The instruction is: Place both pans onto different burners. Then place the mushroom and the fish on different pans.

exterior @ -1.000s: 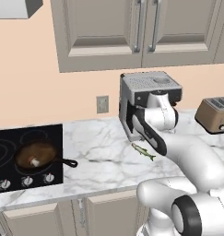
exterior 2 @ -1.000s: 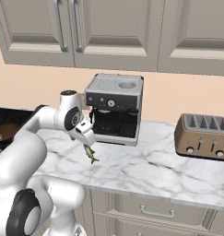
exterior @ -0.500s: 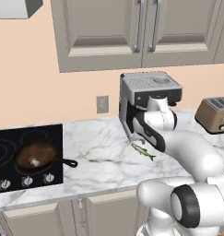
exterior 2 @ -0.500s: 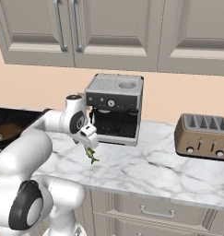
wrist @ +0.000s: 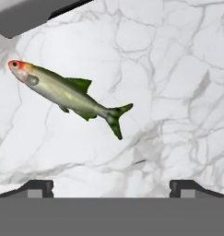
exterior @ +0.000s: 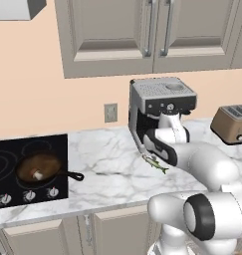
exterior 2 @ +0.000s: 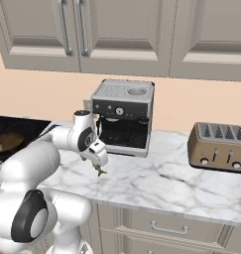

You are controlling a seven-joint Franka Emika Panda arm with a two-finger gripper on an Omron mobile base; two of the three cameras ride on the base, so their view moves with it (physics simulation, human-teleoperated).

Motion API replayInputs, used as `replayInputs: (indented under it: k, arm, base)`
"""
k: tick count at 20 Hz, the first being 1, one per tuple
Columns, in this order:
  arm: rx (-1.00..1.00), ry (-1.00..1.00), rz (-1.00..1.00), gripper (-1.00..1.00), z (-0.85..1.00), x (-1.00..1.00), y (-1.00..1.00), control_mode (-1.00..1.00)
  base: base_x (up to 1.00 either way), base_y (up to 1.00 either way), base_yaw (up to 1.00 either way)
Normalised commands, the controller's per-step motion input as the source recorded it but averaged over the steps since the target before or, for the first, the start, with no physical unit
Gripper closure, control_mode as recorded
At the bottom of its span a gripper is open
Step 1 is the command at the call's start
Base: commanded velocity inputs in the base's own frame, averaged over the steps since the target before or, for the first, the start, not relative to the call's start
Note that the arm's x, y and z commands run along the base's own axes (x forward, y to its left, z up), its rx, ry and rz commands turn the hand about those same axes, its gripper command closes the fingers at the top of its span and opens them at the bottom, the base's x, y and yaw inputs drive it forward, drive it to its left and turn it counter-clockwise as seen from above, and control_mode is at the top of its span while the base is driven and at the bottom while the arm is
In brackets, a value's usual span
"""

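One fish [wrist: 67, 94] lies flat on the white marble counter [exterior: 107, 164], just in front of the coffee machine [exterior: 160, 102]; a toaster [exterior 2: 218, 146] stands well off to the side; the gripper [wrist: 111, 186] hangs over the fish with its fingertips [wrist: 37, 186] wide apart, holding nothing; in the hand view the fish's long body slants, red head upper left, tail lower right; far off, the brown pan [exterior: 39, 167] sits on a burner [exterior: 28, 167] with, I think, the mushroom [exterior: 38, 175] inside.

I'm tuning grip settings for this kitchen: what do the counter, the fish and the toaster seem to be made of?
Counter: looks like polished white marble, with grey veins.
Fish: appears to be soft, smooth-skinned flesh, green-grey with a reddish head; how soft it really is can't be judged.
Toaster: seemingly brushed metal with a bronze-brown sheen and small knobs.
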Motion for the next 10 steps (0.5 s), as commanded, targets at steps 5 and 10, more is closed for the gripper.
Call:
replayInputs:
  k: [5,10]
  arm:
    - [0.00,0.01,0.01,-1.00,-0.21,0.16,-0.01,-1.00]
    - [0.00,0.01,0.00,-1.00,-0.16,0.33,-0.04,-1.00]
  base:
    - [0.00,0.00,0.00]
    - [0.00,0.00,0.00]
